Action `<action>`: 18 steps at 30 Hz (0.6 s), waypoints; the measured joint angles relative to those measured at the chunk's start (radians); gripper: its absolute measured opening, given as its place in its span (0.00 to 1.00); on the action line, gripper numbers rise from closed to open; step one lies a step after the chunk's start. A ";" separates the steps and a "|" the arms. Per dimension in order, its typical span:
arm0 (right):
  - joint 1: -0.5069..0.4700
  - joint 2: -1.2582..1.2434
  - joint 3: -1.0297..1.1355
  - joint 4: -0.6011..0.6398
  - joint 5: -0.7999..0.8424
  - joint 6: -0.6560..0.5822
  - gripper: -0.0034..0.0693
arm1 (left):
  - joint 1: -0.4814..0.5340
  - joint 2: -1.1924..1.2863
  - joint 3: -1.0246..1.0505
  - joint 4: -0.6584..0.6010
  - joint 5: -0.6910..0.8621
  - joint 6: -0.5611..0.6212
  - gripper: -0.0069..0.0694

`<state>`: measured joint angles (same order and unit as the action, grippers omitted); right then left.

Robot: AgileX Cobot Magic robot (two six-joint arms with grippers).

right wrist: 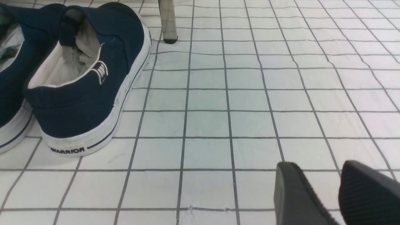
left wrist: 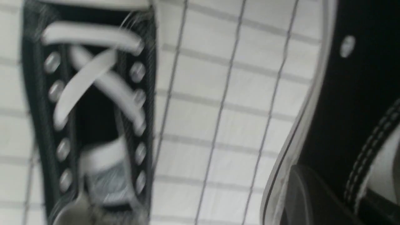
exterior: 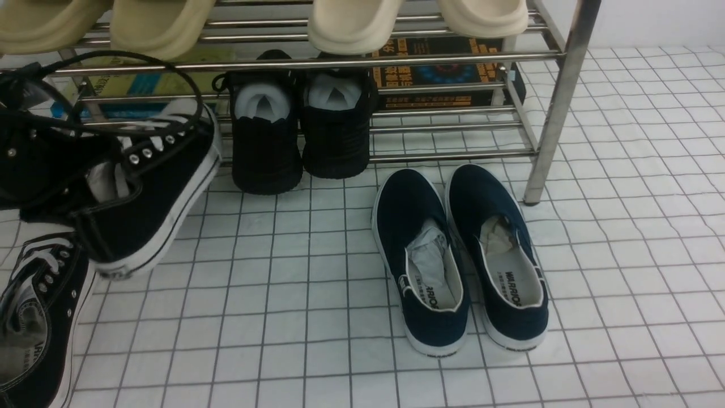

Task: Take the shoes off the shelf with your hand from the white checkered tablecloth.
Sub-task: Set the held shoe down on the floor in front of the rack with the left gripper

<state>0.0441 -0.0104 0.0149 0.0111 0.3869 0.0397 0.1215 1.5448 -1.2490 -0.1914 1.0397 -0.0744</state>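
Wrinkled white checkered tablecloth covers the worktop beneath a shiny steel bar shelf.
At mid-left the left gripper clamps a black canvas lace-up sneaker; the right gripper is slightly parted.

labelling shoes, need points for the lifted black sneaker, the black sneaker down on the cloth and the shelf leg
lifted black sneaker (exterior: 161,195): front view, canvas side panel.
black sneaker on the cloth (exterior: 42,266): front view, its laced front.
shelf leg (exterior: 559,102): front view, middle of the steel tube.
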 joint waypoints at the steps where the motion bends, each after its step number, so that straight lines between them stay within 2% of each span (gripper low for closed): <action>1: 0.000 0.000 0.000 0.000 0.000 0.000 0.38 | -0.009 -0.018 0.019 0.052 0.031 -0.029 0.11; 4: 0.000 0.000 0.000 0.000 0.000 0.000 0.38 | -0.019 -0.028 0.075 0.129 0.036 -0.078 0.11; 8: 0.000 0.000 0.000 0.000 0.000 0.000 0.38 | -0.020 -0.031 0.163 0.191 -0.030 -0.153 0.12; 18: 0.000 0.000 0.000 0.000 0.000 0.001 0.38 | -0.020 -0.034 0.295 0.213 -0.088 -0.276 0.12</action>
<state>0.0441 -0.0104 0.0149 0.0111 0.3869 0.0406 0.1014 1.5108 -0.9538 0.0217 0.9517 -0.3506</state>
